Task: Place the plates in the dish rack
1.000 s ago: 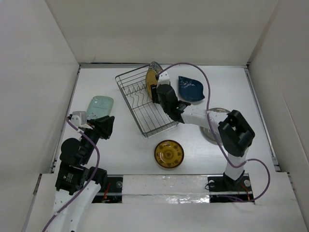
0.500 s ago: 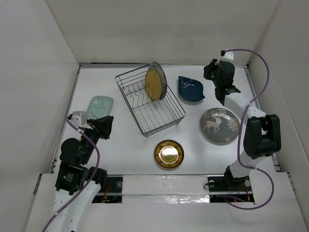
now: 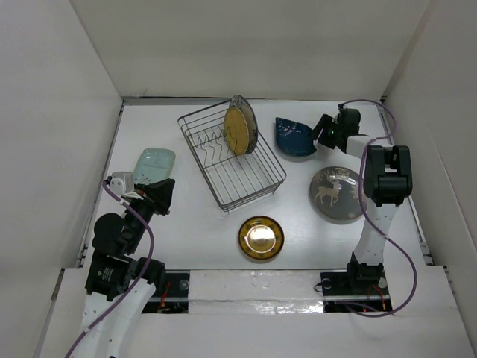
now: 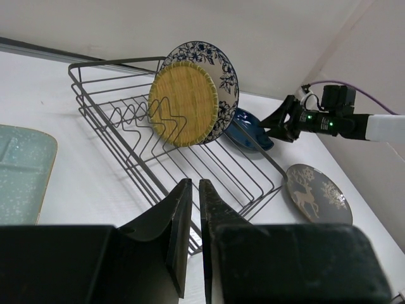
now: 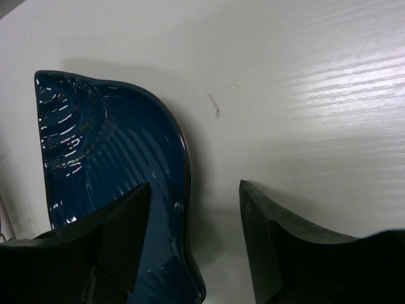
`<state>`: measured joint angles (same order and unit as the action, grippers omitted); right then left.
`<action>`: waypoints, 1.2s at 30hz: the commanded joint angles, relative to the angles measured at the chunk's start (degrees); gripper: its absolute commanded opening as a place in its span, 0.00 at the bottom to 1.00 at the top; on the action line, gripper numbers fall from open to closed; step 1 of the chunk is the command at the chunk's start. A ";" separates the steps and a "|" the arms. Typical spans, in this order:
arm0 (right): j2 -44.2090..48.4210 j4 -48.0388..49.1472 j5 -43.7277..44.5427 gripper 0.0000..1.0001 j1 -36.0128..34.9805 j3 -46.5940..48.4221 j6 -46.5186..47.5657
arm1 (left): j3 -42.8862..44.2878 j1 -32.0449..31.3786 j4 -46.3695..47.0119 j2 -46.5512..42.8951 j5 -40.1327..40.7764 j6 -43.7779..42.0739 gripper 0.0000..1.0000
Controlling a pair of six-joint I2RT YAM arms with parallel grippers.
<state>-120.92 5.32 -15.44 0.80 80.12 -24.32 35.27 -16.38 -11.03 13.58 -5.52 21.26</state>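
Right wrist view shows the right gripper (image 5: 193, 190) wide open and empty, jaws straddling the navy plate (image 5: 107, 152) rim, the left gripper (image 4: 195, 183) nearly closed on nothing; the yellow plate (image 3: 235, 130) and floral plate (image 3: 249, 119) stand in the rack (image 3: 203, 165), leaving it, the grey plate (image 3: 339, 194), gold plate (image 3: 261, 237) and mint plate (image 3: 155, 164) to load.

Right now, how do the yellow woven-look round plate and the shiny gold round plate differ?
Pose: the yellow woven-look plate stands on edge among the tines of the grey wire dish rack. The shiny gold plate lies flat on the white table.
Finish: the yellow one looks matte and textured, while the gold one is glossy with glare.
Progress: the yellow one is loaded, the gold one is not yet.
Both are round.
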 commanded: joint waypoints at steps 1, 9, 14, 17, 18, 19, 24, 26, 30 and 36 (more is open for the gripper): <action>-1.06 -0.22 -7.05 0.62 0.43 5.04 -2.05 | 0.51 0.21 2.15 -0.58 -0.37 -0.16 0.08; -7.04 -0.14 -14.88 0.34 0.43 8.48 -4.86 | 0.59 0.21 1.97 -0.84 -0.02 -0.07 0.10; -3.72 4.59 -9.10 0.00 1.49 4.45 -8.01 | 0.77 0.21 1.71 -1.19 0.59 -0.25 0.11; 2.85 10.13 -5.49 0.00 2.19 -0.65 -10.47 | 0.77 0.21 1.62 -1.54 0.95 -0.25 0.11; 5.06 14.41 -4.95 0.00 2.71 -2.32 -11.53 | 0.77 0.21 1.62 -1.63 0.86 -0.16 0.11; 7.43 16.37 -4.34 0.00 2.72 -5.55 -12.41 | 0.68 0.21 1.62 -1.63 0.77 -0.25 0.11; 26.33 18.42 8.74 0.00 -0.96 -10.95 -10.85 | 0.68 0.21 1.71 -2.25 0.68 -0.07 0.11; 31.08 15.78 18.19 0.00 -4.03 -10.16 -5.52 | 0.59 0.21 1.80 -2.68 0.51 -0.07 0.11; 38.12 9.03 31.68 0.00 -14.84 -5.17 5.14 | 0.51 0.21 1.89 -3.30 0.33 0.01 0.11; 35.24 2.43 47.31 0.00 -32.68 5.47 19.38 | 0.50 0.21 1.97 -4.61 0.33 -0.07 0.12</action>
<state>-84.44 7.90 20.40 -26.94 80.86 -13.58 35.27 -16.38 -11.03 10.20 -5.15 21.28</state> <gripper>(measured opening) 0.098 0.118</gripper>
